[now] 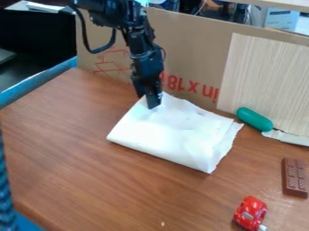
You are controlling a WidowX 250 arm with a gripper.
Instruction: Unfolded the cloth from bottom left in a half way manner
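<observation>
On the near right of the brown wood-grain tabletop [109, 180] sits a small red toy car [250, 211]. Beyond it, at the right edge of the view, lies a segmented chocolate bar [294, 177]. Farther back, left of the bar, the white cloth [172, 135] lies folded over on the table, its right side showing uneven layers. A rounded green handle [255, 119] is just beside its far right corner. The black two-finger gripper [154, 102] points down at the cloth's far left part; whether it is wide or narrow, I cannot tell. Behind stands brown cardboard [193, 43] with red print
</observation>
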